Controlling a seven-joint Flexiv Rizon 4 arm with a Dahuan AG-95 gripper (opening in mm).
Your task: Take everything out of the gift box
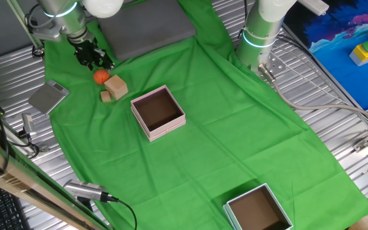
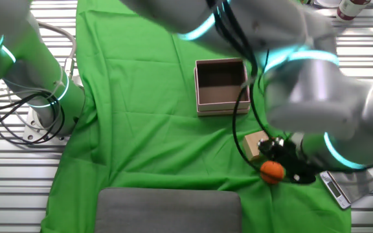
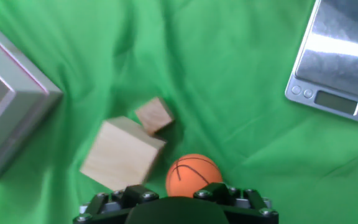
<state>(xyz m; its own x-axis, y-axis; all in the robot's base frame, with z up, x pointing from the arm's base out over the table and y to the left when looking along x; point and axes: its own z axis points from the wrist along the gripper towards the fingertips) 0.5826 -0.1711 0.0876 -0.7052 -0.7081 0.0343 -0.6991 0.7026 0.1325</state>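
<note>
My end effector (image 1: 93, 56) hangs over the far left part of the green cloth (image 1: 222, 134) that covers the desk (image 1: 337, 115), just beyond the orange ball (image 1: 99, 76). In the hand view the ball (image 3: 193, 176) sits right in front of the black body of my end effector (image 3: 178, 202), on the cloth, but my fingertips are out of frame there, and in the other fixed view my own arm blurs across them, yet my fingers are spread and held above the cloth; I cannot tell whether they touch the ball.

The tan wooden cube (image 1: 116, 86) lies on the cloth just right of the ball and near it, tilted on the fabric. A smaller brown wooden block (image 1: 107, 96) rests against the cube's near side; in the hand view the block (image 3: 153, 116) touches the cube's (image 3: 118, 156) corner.

The gift box (image 1: 158, 112), with pale pink walls and a dark brown inside, stands open on the cloth to the right of the cube, apart from it, and its inside shows only the brown floor. A larger box (image 1: 258, 209) with paler walls sits at the near right edge. A silver scale (image 1: 48, 96) lies at the left edge of the cloth.
</note>
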